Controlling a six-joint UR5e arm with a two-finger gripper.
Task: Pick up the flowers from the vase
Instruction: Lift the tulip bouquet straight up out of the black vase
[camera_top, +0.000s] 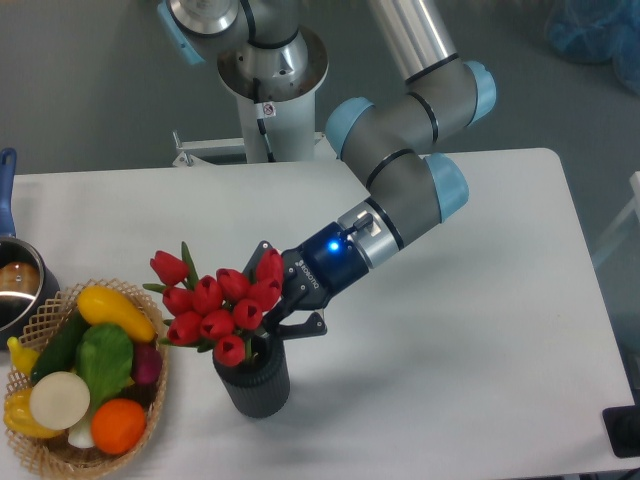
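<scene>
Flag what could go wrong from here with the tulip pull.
1. The flowers are still partly inside the vase; if the stems bind in its mouth, the small vase could tip or get dragged along.
2. The gripper has its jaws around the bunch just above the vase mouth, and how firm the hold is cannot be seen, so stems may slip out.
3. The buds lean toward the basket; a leftward swing could brush its vegetables.
</scene>
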